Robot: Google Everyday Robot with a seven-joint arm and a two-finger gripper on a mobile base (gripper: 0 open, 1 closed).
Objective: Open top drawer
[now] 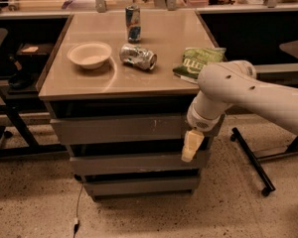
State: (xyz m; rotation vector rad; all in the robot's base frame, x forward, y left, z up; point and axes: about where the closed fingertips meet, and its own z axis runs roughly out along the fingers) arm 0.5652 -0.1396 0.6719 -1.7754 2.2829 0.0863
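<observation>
The top drawer (pixel 119 129) is the wide grey handleless front just under the tabletop, with pale scratches right of centre. It sits flush with the cabinet, with a dark gap above it. My gripper (pixel 190 147) is cream-coloured and hangs down from the white arm (pixel 238 90). It is in front of the right end of the top drawer, with its tip over the upper part of the second drawer (pixel 134 162). The third drawer (pixel 139 185) is below that one.
On the tabletop stand a white bowl (pixel 89 54), a crushed can (pixel 138 56), an upright can (pixel 133 23) and a green chip bag (pixel 197 61). A wheeled leg (pixel 253 162) stands to the right, a chair frame (pixel 5 128) to the left, and a cable (pixel 77 207) lies on the floor.
</observation>
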